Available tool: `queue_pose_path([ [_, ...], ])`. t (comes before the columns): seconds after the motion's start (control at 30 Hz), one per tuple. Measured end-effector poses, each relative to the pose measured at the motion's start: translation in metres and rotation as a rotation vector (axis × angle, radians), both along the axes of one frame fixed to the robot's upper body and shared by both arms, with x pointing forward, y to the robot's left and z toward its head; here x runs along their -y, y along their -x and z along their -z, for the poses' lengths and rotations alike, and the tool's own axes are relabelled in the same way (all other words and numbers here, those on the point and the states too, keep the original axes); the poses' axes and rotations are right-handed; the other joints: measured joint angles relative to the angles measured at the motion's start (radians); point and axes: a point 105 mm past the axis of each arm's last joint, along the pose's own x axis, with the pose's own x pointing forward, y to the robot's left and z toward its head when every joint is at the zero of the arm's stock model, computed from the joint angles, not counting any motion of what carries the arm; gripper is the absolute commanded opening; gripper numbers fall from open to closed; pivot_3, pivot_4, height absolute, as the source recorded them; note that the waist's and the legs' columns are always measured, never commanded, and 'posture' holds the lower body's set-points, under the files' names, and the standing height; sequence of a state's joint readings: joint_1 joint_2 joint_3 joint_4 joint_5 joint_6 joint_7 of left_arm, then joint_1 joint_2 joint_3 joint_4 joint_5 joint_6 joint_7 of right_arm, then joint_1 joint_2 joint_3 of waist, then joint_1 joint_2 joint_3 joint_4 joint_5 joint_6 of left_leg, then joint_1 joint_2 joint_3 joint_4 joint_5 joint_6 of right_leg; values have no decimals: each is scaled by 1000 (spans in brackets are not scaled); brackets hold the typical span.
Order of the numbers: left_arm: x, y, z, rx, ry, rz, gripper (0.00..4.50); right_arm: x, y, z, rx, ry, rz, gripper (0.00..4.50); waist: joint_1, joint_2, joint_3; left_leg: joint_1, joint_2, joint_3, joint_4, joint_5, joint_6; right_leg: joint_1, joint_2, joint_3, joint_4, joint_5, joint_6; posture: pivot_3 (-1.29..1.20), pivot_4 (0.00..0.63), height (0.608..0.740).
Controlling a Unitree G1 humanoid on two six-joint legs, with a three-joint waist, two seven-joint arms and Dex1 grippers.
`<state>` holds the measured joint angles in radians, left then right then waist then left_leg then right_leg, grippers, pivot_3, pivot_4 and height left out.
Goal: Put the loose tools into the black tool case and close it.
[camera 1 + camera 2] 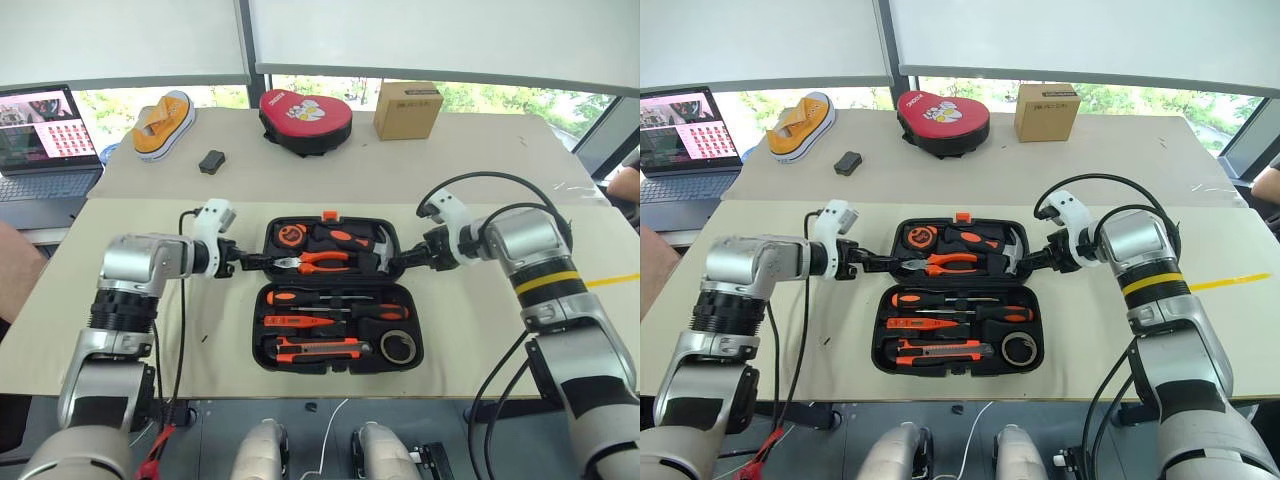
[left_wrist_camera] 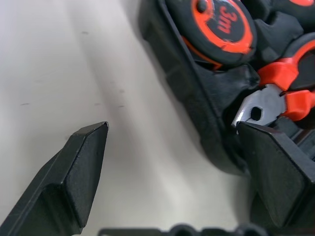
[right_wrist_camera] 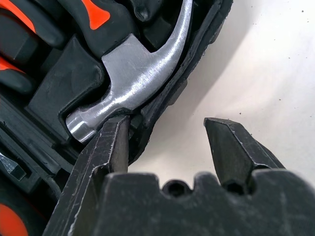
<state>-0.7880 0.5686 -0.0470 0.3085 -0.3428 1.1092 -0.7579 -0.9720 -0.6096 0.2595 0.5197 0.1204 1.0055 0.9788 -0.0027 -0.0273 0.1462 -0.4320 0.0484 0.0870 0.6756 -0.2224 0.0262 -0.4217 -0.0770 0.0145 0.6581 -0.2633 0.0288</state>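
On tan table, black tool case (image 1: 336, 300) lies open, lid far side; L fingers (image 2: 83, 162) wide, R fingers (image 3: 110, 147) part-open, both straddling lid rim.

Open tool case (image 1: 430, 352) mid-table, laptop (image 1: 40, 140) far left behind.

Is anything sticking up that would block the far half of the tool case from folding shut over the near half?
Nothing visible does. In the black tool case, the screwdrivers, utility knife and tape roll lie in their recesses. The left gripper and right gripper straddle the far half's side walls.
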Motion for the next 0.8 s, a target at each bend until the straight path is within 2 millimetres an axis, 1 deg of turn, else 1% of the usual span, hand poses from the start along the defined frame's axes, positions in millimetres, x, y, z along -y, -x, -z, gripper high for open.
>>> queue_pose_path([
  [0.07, 2, -2, 0, 11, -11, 8, 4467, 0, 0, 0, 0, 0, 0, 2285, 0, 0, 0, 0, 0, 0, 0, 0, 0, 0, 0, 0, 0, 0, 0, 0, 150, 740],
  [0.13, 4, -3, 1, 10, -8, 9, 3940, -2, 1, 0, -3, -8, -8, 1806, 1, 0, 0, 0, 0, 0, 0, 0, 0, 0, 0, 0, 0, 0, 0, 0, 150, 740],
  [0.17, 7, -3, 1, 9, -5, 14, 3684, -3, 1, 0, -4, -12, -11, 1381, 2, 0, 0, 0, 0, 0, 1, 0, 0, 1, 0, 0, 0, 0, 0, 0, 150, 740],
  [0.2, 9, -4, 1, 11, 0, 20, 3288, -4, 2, 0, -4, -13, -14, 1019, 3, 0, 0, 0, 0, 0, 2, 0, 0, 1, 0, 0, 0, 0, 0, 0, 150, 740],
  [0.23, 11, -4, 0, 14, 2, 25, 3015, -5, 2, -1, -2, -13, -17, 778, 4, 0, 0, 0, 0, 0, 2, 0, 0, 2, 0, 0, 1, 0, 0, 0, 150, 740],
  [0.27, 14, -6, 0, 20, 7, 27, 2569, -5, 2, -1, -1, -14, -19, 371, 5, 0, 0, 1, 0, 1, 3, 0, 0, 2, 0, 0, 2, 0, 0, 0, 150, 740],
  [0.3, 17, -7, 0, 22, 10, 28, 2213, -5, 1, -1, 0, -15, -17, 53, 5, 0, 0, 1, 0, 0, 3, 1, 1, 2, 0, 0, 3, 0, 0, 0, 150, 740],
  [0.37, 20, -8, 0, 26, 18, 35, 1479, -5, 1, -1, 2, -17, -13, 0, 5, 0, 0, 2, -1, 1, 4, 2, 1, 2, 0, 0, 5, 0, 0, 0, 150, 740],
  [0.47, 16, -10, -3, 47, 5, 9, 514, -5, 1, 0, 2, -22, -7, 0, 6, 0, 0, 3, -1, 0, 4, 3, 1, 3, 0, 0, 5, 1, 0, 0, 150, 740],
  [0.5, 16, -10, -3, 47, 4, 9, 130, -5, 1, 0, 3, -24, -5, 0, 6, 0, 0, 3, -1, 0, 4, 3, 1, 3, 0, 0, 6, 1, 0, 0, 150, 740],
  [0.53, 16, -9, -4, 45, 4, 7, 17, -4, 2, 0, 3, -28, 0, 0, 6, 0, -1, 3, -1, 0, 4, 3, 1, 3, 0, 0, 5, 1, 0, 0, 150, 740],
  [0.7, 14, -5, -4, 59, 18, -15, 17, -6, 6, -1, 24, -68, -3, 0, 4, 0, -1, 3, -1, -3, 3, 3, 1, 2, 0, 1, 5, 1, 0, 0, 150, 740],
  [0.8, 8, -1, -4, 119, 84, -33, 17, -6, 10, -1, 99, -89, -36, 0, 0, 0, -1, 2, 0, -4, 1, 3, 1, 0, 0, 2, 5, 1, 0, 0, 150, 740],
])
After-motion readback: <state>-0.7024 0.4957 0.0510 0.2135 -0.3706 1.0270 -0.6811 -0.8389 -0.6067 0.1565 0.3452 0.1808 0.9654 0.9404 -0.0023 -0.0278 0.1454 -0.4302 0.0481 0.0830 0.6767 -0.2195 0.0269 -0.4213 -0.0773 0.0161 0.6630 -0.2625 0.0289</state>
